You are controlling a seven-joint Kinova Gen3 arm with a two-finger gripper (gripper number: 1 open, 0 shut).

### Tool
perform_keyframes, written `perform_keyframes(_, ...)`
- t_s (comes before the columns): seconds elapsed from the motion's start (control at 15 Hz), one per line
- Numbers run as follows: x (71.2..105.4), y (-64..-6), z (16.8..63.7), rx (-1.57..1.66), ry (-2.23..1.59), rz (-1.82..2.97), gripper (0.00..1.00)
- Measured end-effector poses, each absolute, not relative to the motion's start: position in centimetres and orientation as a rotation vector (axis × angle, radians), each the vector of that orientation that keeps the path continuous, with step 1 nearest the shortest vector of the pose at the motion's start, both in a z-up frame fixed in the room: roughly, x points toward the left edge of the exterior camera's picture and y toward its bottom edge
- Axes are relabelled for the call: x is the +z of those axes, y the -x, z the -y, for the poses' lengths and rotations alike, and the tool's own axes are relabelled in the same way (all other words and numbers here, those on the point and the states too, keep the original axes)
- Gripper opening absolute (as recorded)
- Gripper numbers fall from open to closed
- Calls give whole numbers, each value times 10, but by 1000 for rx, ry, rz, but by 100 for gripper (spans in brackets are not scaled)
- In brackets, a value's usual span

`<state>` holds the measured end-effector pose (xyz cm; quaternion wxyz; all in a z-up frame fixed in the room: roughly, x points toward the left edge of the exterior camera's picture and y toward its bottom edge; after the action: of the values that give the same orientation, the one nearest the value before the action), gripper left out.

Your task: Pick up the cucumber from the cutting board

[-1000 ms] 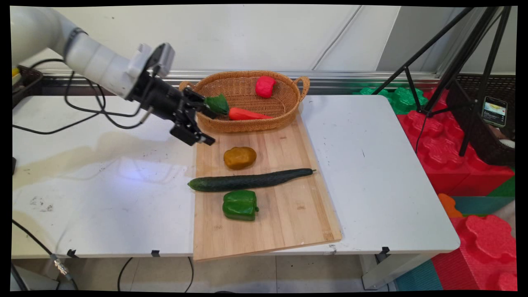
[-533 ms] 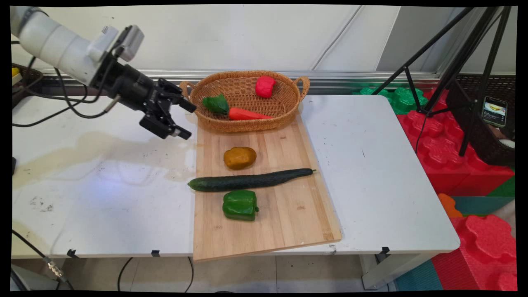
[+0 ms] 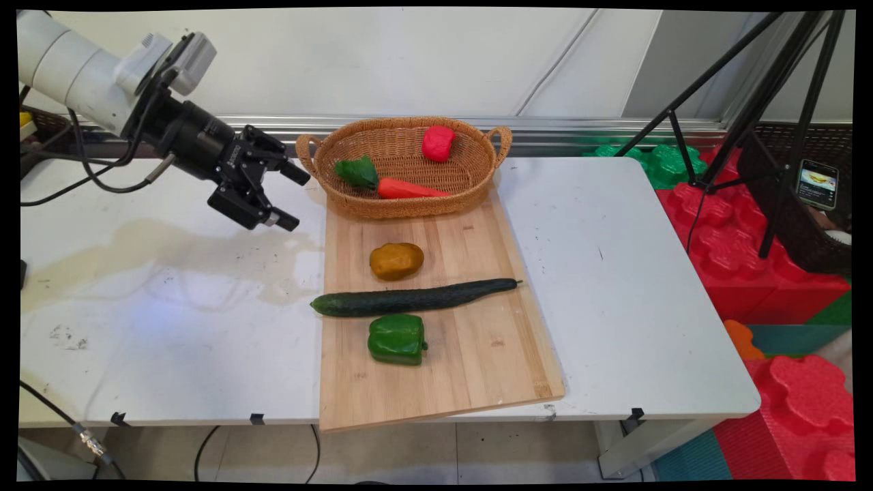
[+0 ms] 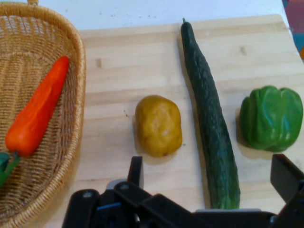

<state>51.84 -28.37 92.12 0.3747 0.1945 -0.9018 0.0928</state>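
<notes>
My gripper (image 3: pixel 290 198) hangs open and holds nothing, above the white table just left of the wicker basket (image 3: pixel 477 146). In the basket lie an orange carrot (image 3: pixel 409 189) with green leaves and a red piece (image 3: pixel 438 143). On the wooden board (image 3: pixel 477 341) lie a yellow-brown potato (image 3: pixel 396 260), a long dark cucumber (image 3: pixel 409 299) and a green pepper (image 3: pixel 397 339). The hand view looks across the board: the gripper (image 4: pixel 211 173) is at the bottom, with the potato (image 4: pixel 158 125), cucumber (image 4: pixel 209 114), pepper (image 4: pixel 271 118), carrot (image 4: pixel 37 110) and basket (image 4: pixel 76 95) beyond it.
The board overhangs the table's near edge. Black cables hang from the arm at the left. At the right, off the table, stand a black tripod (image 3: pixel 750 102) and red and green foam blocks (image 3: pixel 723 225).
The gripper has drawn back to the left and upward, away from the basket and the carrot's leaves. The carrot stays in the basket. The things on the board have not moved.
</notes>
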Motion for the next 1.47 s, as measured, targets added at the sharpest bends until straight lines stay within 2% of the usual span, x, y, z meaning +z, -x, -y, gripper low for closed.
perform_keyframes(0.67,861,-495,270,213,-430,2425,100)
perform_keyframes(1.47,786,-439,275,192,-420,2480,100)
